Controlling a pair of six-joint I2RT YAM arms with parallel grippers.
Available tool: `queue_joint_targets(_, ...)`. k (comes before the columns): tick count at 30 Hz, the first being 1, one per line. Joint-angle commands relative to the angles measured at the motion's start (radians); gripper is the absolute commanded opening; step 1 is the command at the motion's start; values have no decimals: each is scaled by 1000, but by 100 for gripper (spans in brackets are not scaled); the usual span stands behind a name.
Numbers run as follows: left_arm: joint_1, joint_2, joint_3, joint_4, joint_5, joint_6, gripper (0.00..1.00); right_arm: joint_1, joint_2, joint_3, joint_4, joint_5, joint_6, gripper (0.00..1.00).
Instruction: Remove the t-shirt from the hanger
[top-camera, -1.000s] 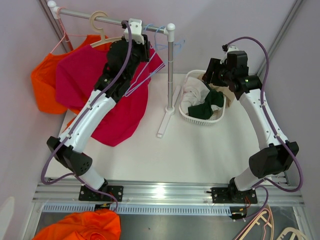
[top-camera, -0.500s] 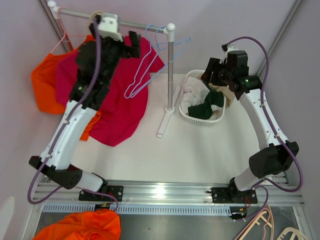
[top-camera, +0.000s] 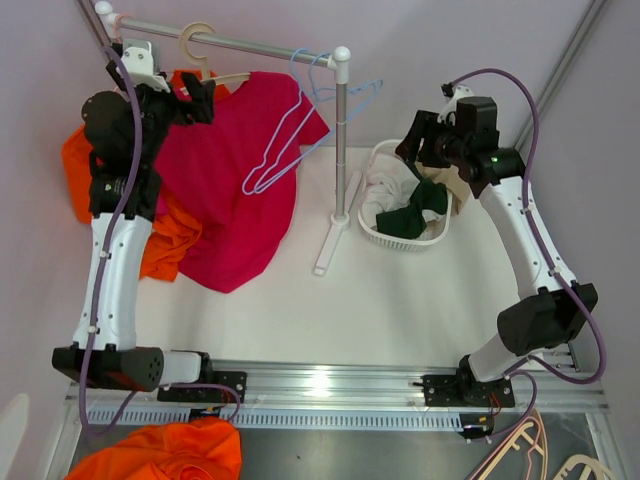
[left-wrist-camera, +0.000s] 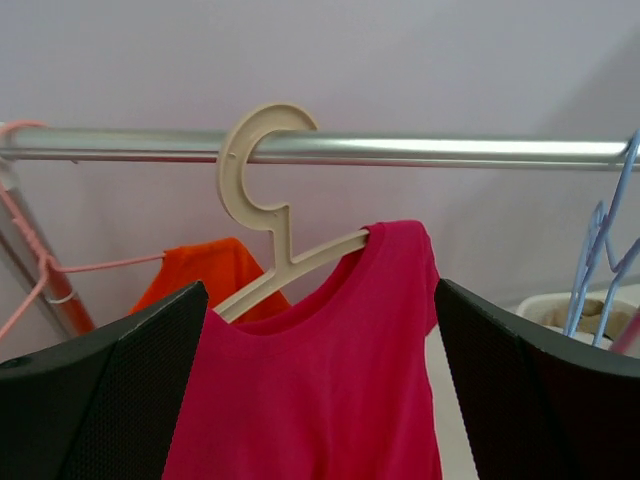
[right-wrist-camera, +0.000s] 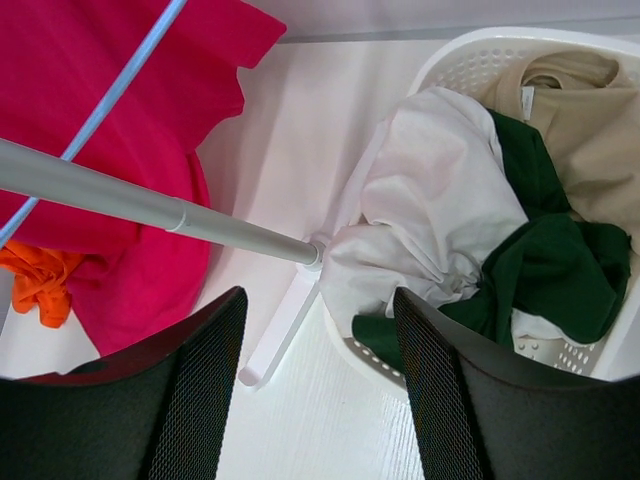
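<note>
T-shirt (left-wrist-camera: 320, 400), soft magenta cloth, drapes from curved cream hanger (left-wrist-camera: 280, 235)

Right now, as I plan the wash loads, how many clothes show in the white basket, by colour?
white garment: 1
dark green garment: 1
beige garment: 1
Total: 3 in the basket, as far as can be seen; anything buried underneath is hidden.

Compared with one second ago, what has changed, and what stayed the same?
The left gripper swung left from above the red t-shirt and now faces the cream hanger, open. Nothing was grasped. The t-shirt still hangs there; the right gripper stays open above the basket.
</note>
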Motion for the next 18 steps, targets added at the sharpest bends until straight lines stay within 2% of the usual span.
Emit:
queue_joint_targets(1,68,29,4,19,264,-83,100,-1,15,77,12,-37,-12,65)
queue_joint_targets(2,116,43,20,12,289,-98,99,-3,23,89,6,-39,-14,65)
queue_joint_targets(5,159,96,68,12,343,-143,100,-10,59,167,-29,-54,-25,66)
queue_joint_targets(18,173,342,336,-54,374,-70,98,-50,106,221,-26,-82,-36,67)
